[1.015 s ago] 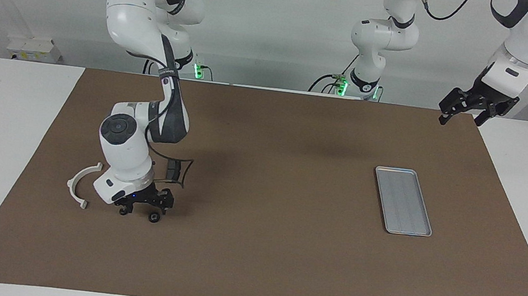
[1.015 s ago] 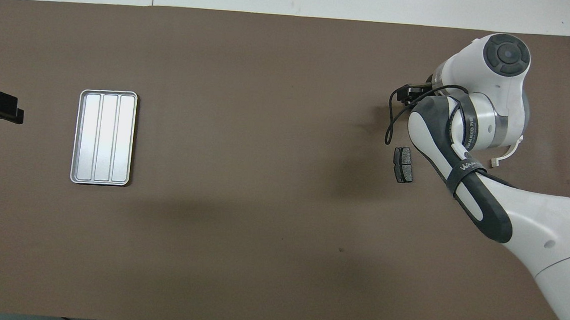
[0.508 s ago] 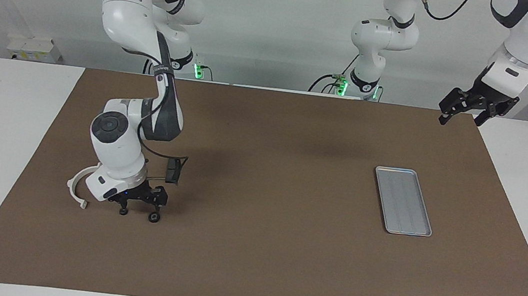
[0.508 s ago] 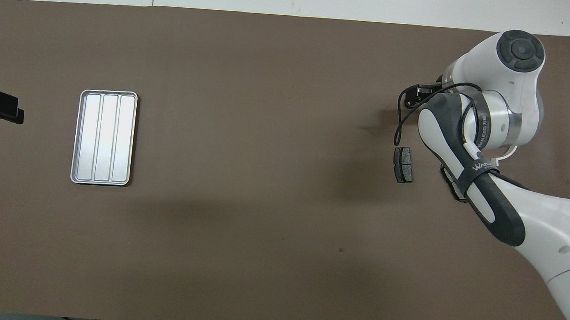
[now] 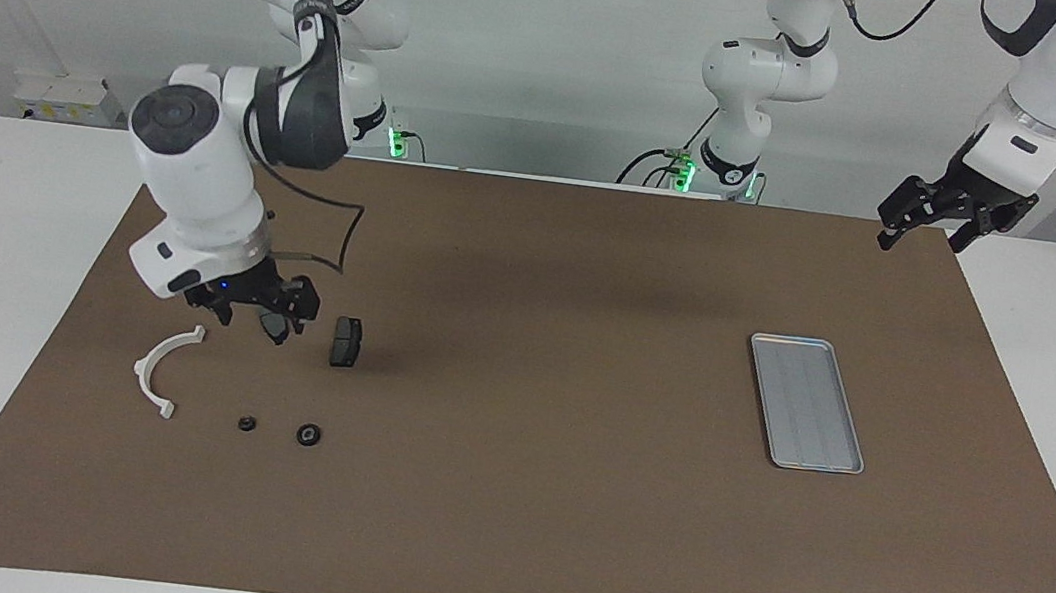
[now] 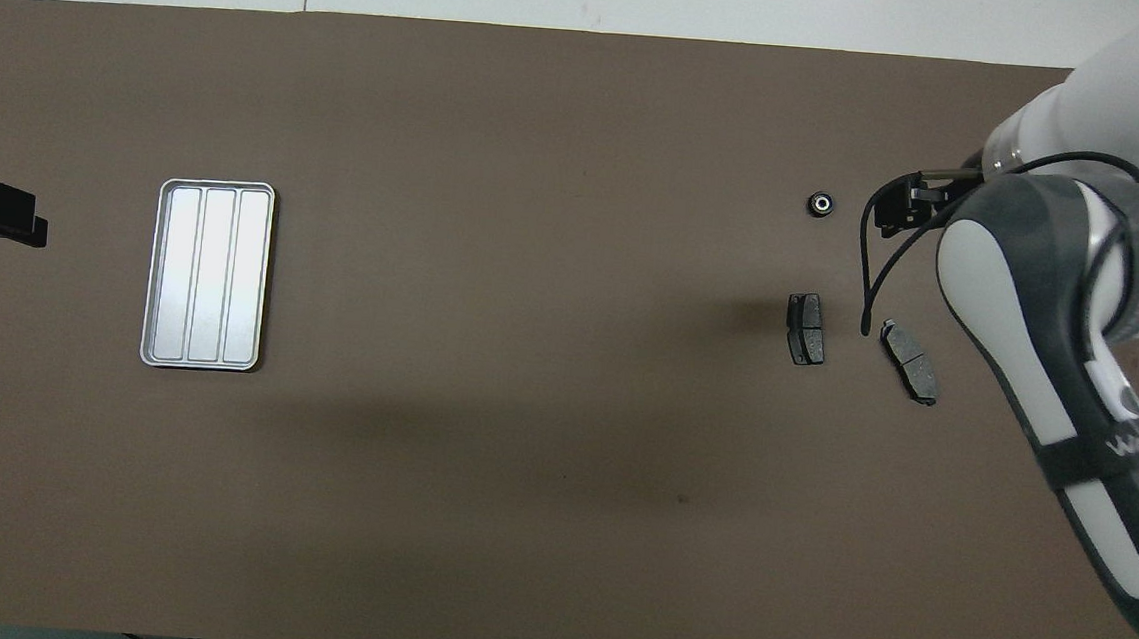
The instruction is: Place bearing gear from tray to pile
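Compared with a second ago, the right gripper (image 5: 251, 308) has risen off the mat from its low position beside the white half-ring bracket (image 5: 161, 369) and now hangs above the pile with fingers spread wide and nothing between them. Two small dark round parts, a bearing gear (image 5: 308, 434) and a smaller round part (image 5: 246, 423), lie uncovered on the mat near the bracket, farther from the robots than one brake pad (image 5: 344, 341). The tray (image 5: 806, 402), well apart from the bracket toward the left arm's end of the table, holds nothing, so the transfer is judged complete. The left gripper (image 5: 931, 221) waits with fingers apart, raised at the middle of the mat's short end beside the tray. The overhead view shows a second brake pad (image 6: 910, 361), which the right gripper hides in the facing view; conversely, the right arm covers the bracket and smaller round part from overhead.
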You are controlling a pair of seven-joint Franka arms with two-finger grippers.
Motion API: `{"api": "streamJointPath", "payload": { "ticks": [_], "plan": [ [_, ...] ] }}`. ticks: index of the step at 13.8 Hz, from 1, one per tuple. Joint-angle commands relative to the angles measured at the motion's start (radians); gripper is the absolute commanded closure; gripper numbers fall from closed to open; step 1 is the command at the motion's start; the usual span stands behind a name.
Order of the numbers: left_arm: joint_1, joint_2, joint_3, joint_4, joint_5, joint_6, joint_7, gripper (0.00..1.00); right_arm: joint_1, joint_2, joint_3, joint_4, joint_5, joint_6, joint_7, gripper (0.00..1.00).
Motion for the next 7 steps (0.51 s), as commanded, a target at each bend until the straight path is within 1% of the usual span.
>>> {"api": "streamJointPath", "payload": {
  "ticks": [1, 3, 4, 5, 7],
  "plan": [
    [-0.011, -0.014, 0.011, -0.019, -0.001, 0.008, 0.009, 0.00, -0.010, -0.185, 0.010, -0.072, 0.033, -0.142, -0.033, 0.00],
    [-0.011, -0.014, 0.011, -0.019, -0.001, 0.008, 0.009, 0.00, -0.004, -0.271, 0.010, -0.072, 0.034, -0.240, -0.033, 0.00],
    [-0.011, -0.014, 0.010, -0.019, -0.001, 0.008, 0.009, 0.00, -0.003, -0.302, 0.010, -0.070, 0.036, -0.277, -0.033, 0.00],
    [-0.011, -0.014, 0.011, -0.019, -0.001, 0.008, 0.009, 0.00, -0.001, -0.330, 0.010, -0.066, 0.042, -0.306, -0.033, 0.00],
    [-0.011, -0.014, 0.011, -0.019, -0.001, 0.008, 0.009, 0.00, -0.001, -0.354, 0.010, -0.064, 0.083, -0.348, -0.031, 0.00]
  ]
}}
